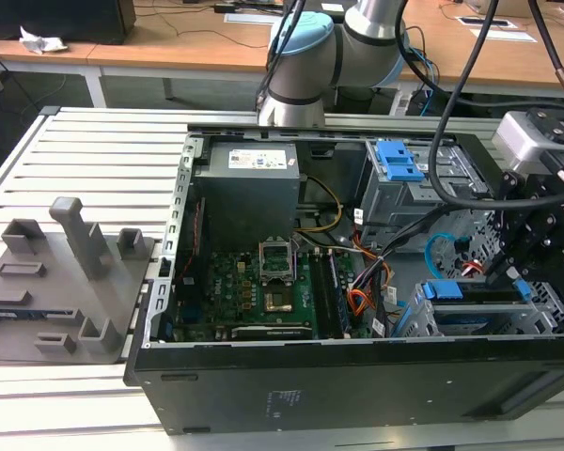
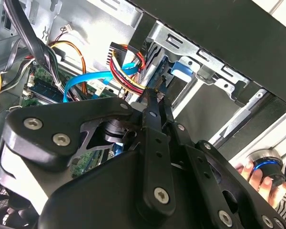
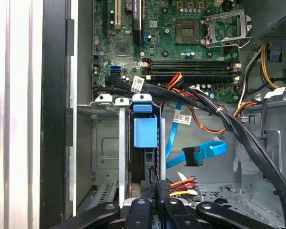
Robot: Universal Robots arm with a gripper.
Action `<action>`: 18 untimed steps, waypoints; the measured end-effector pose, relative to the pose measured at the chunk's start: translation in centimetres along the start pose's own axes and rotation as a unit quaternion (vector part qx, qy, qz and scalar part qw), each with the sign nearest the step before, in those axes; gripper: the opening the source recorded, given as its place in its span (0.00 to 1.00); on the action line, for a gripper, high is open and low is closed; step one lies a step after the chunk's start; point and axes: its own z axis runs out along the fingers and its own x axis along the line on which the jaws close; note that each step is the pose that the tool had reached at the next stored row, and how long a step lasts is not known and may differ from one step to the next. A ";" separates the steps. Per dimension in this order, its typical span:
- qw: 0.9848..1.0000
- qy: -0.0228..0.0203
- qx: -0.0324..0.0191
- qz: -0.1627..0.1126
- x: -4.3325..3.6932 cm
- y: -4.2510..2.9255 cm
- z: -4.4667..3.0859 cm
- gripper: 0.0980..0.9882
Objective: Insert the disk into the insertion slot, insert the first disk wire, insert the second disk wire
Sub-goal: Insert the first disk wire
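— Where is there room in the computer case (image 1: 357, 381)?
— In the exterior view, over the motherboard (image 1: 263, 291) at frame centre, which lies open from above. The power supply (image 1: 249, 188) walls off the upper middle.
— And near the insertion slot (image 3: 107, 143)?
— Tight. In the first wrist view the disk (image 3: 145, 132) stands in one compartment, and the one beside it is open. On the disk's other side the second disk wire (image 3: 205, 151) loops across the bare floor, and a thick black cable bundle (image 3: 238, 129) slants over it. The gripper (image 2: 156, 95), pinched on the first disk wire (image 3: 183, 183), sits just beside the disk.
— Outside?
— A person's hand (image 2: 257, 179) sits by the case wall.
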 end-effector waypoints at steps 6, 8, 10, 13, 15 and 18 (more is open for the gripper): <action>1.000 -0.002 0.000 0.000 0.00 -0.01 -0.09 0.07; 1.000 -0.002 0.000 0.000 0.00 0.00 -0.12 0.07; 1.000 -0.004 0.000 0.000 0.00 0.00 -0.07 0.07; 1.000 -0.008 -0.001 -0.001 0.06 -0.03 0.16 0.07; 1.000 -0.009 -0.001 -0.001 0.09 -0.08 0.25 0.07; 1.000 -0.009 -0.002 -0.001 0.12 -0.34 0.51 0.07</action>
